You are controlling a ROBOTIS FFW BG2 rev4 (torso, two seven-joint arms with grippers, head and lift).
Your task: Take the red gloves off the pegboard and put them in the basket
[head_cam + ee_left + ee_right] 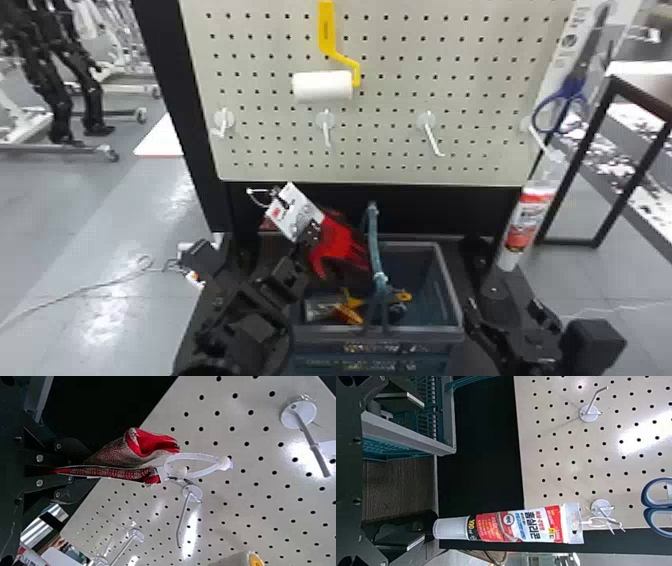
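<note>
Red gloves [339, 246] hang from the left hand [302, 245], which is clenched on them, the fabric between its two flat black fingers. In the head view they show just in front of the fingers, off the pegboard [450, 70] and in line with the back left part of the basket [400, 330]; how high they are above it cannot be told. A white card [294, 212] with a small red mark and dark print is joined to them, and a white plastic loop [192, 456] sticks out past the cuff, clear of the hooks in the head view.

The right hand [510, 307] is released, its fingers spread wide with nothing between them, to the right of the basket. Near it a tube [514, 525] hangs nozzle down from the pegboard's rightmost hook [602, 508], its label red and white, with black and blue lettering.

On the pegboard are a white paint roller [322, 86] with a yellow handle and, at the right, blue-handled scissors [570, 102]. A tool with orange and yellow parts [350, 312] lies inside the basket, whose front bears a line of pale print.
</note>
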